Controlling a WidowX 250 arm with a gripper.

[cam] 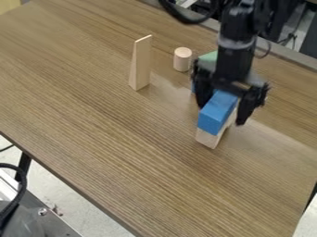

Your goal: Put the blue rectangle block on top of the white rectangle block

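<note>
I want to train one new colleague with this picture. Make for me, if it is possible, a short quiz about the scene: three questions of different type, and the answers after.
1. True or false: the blue block lies on top of the pale wooden block.
2. Which piece stands farthest left on the table? A) the cylinder B) the tall wedge C) the green piece
3. Fill in the colour: the claw is at the ____ block.

Key: 1 true; 2 B; 3 blue.

Smooth, wood-grained tabletop point(105, 134).
</note>
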